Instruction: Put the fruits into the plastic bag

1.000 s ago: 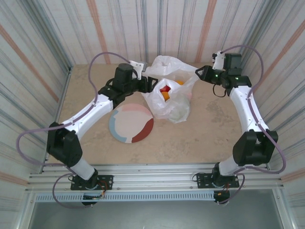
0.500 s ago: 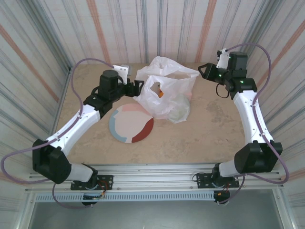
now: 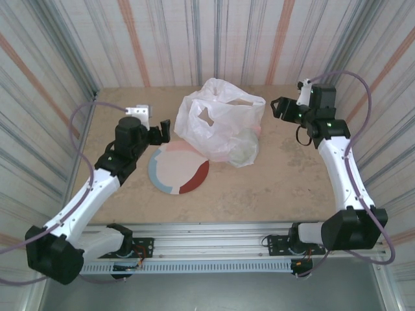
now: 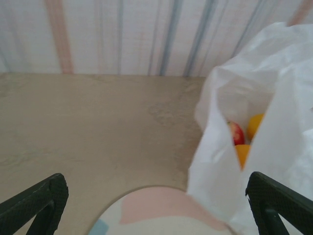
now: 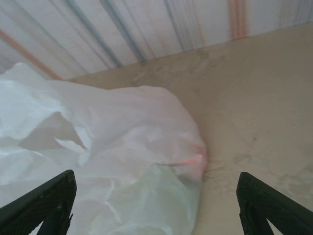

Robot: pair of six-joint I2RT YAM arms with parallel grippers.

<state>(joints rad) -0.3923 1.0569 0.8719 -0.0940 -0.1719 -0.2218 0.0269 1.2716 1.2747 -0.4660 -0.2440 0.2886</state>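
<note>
The white plastic bag (image 3: pixel 217 123) lies crumpled at the back middle of the table, with one handle hole facing up. In the left wrist view, red (image 4: pixel 236 133) and orange (image 4: pixel 255 125) fruits show through a gap in the bag (image 4: pixel 279 88). Through the thin film a greenish shape (image 3: pixel 243 148) and a reddish one (image 5: pixel 195 159) show at the bag's (image 5: pixel 107 132) right end. My left gripper (image 3: pixel 162 129) is open, just left of the bag and above the plate's far edge. To the right of the bag and clear of it, my right gripper (image 3: pixel 277 107) hangs open. Neither holds anything.
A round pastel-and-maroon plate (image 3: pixel 178 170) lies flat in front of the bag's left side and appears again under my left gripper (image 4: pixel 161 210). Striped walls close the table on three sides. Bare tabletop (image 3: pixel 292 175) stretches to the right and front of the bag.
Both grippers opened wide and let go of the bag. The left arm drew back to the left, the right slightly to the right. The bag stayed puffed up and its mouth stayed partly open over the fruits.
</note>
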